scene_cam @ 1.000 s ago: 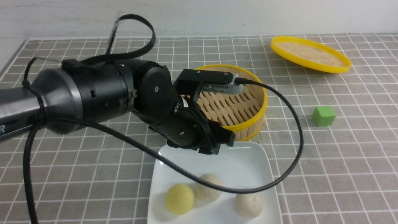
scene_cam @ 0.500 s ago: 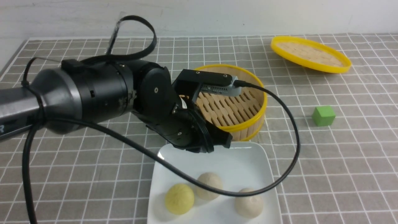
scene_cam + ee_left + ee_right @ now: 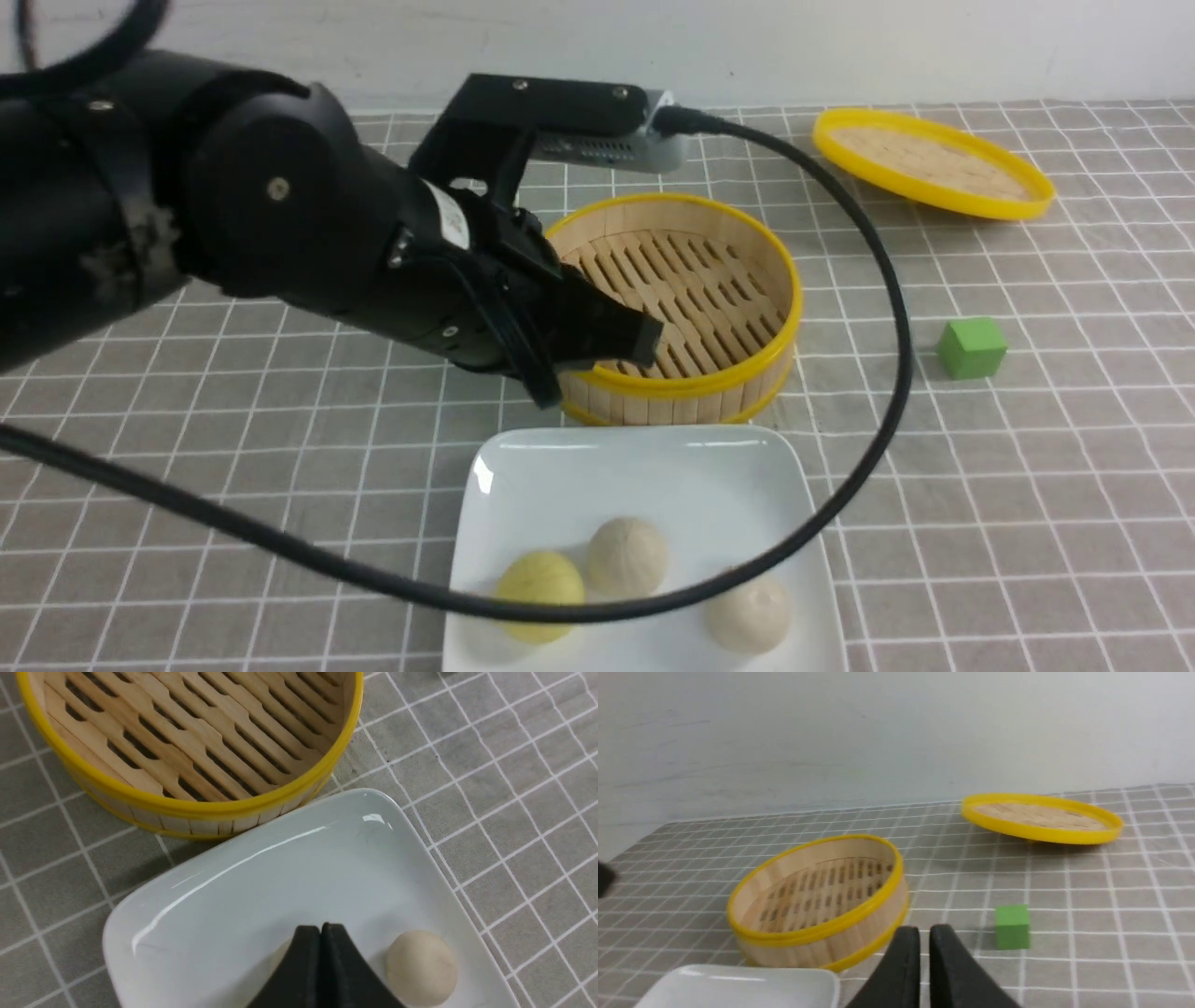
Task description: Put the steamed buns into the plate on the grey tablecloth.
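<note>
Two cream-white steamed buns (image 3: 627, 556) (image 3: 747, 612) lie in the white square plate (image 3: 653, 467) on the grey tablecloth (image 3: 1027, 485), beside a yellow ball (image 3: 540, 595). My left gripper (image 3: 639, 341) is shut and empty, raised above the near rim of the bamboo steamer. In the left wrist view its closed tips (image 3: 320, 929) hang over the plate (image 3: 224, 896), with one bun (image 3: 421, 967) beside them and the other mostly hidden behind the fingers. My right gripper (image 3: 924, 931) is shut and empty, out of the front view.
The empty yellow-rimmed bamboo steamer (image 3: 681, 308) stands just behind the plate. Its flat lid (image 3: 934, 173) lies at the far right. A green cube (image 3: 972, 347) sits to the right of the steamer. The left arm's black cable (image 3: 878, 373) loops over the plate's near edge.
My left arm has lifted, its gripper shut and empty. The buns and the yellow ball stay in the plate.
</note>
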